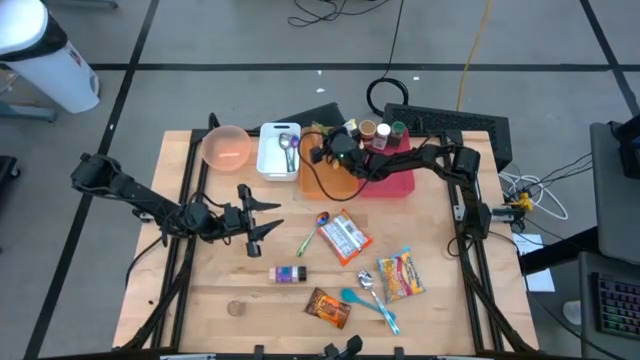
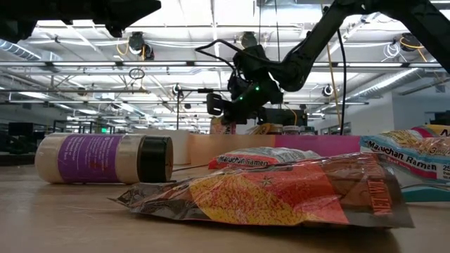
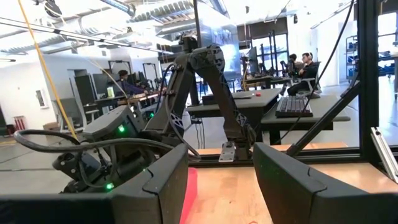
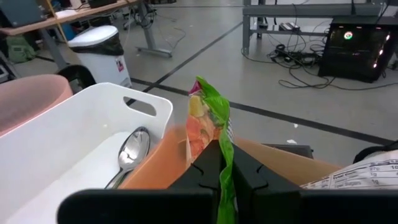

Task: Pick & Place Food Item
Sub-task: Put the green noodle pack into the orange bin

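Nearest low camera, Maruchan Ramen packets [image 2: 411,165]

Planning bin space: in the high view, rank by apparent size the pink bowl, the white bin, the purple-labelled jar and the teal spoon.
Largest to smallest in the high view:
1. Pink bowl and white bin: too close to rank.
2. Teal spoon.
3. Purple-labelled jar.

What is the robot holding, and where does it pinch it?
The right tool pinches a green snack packet by its lower edge, above the orange bin. The left tool holds nothing.
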Robot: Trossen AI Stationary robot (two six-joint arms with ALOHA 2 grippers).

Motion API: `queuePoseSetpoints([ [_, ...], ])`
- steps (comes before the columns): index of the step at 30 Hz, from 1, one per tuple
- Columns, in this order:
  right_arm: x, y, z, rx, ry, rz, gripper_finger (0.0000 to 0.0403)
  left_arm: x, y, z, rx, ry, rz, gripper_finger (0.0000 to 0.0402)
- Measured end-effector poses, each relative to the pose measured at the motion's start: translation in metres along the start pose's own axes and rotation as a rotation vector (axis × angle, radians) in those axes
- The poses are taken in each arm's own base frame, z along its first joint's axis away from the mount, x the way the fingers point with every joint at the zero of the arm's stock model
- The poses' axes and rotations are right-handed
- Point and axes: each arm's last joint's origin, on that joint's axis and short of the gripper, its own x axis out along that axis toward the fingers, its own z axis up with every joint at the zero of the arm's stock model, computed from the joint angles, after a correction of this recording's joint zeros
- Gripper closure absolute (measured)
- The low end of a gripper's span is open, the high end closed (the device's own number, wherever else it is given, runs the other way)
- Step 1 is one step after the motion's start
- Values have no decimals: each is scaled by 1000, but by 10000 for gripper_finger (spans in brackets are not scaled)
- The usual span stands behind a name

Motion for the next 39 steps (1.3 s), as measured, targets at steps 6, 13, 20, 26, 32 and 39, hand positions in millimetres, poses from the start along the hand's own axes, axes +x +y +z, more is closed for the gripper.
queuePoseSetpoints([
  [6,0,0,0,-3,1,0,403,0,0,0,0,0,0,215],
  [13,0,0,0,-3,1,1,403,0,0,0,0,0,0,215],
  [20,0,0,0,-3,1,1,395,0,0,0,0,0,0,215],
  [26,0,0,0,-4,0,-3,363,0,0,0,0,0,0,215],
  [32,1,-1,0,-10,-1,-8,324,0,0,0,0,0,0,215],
  [39,1,-2,1,-27,-3,-13,293,0,0,0,0,1,0,215],
])
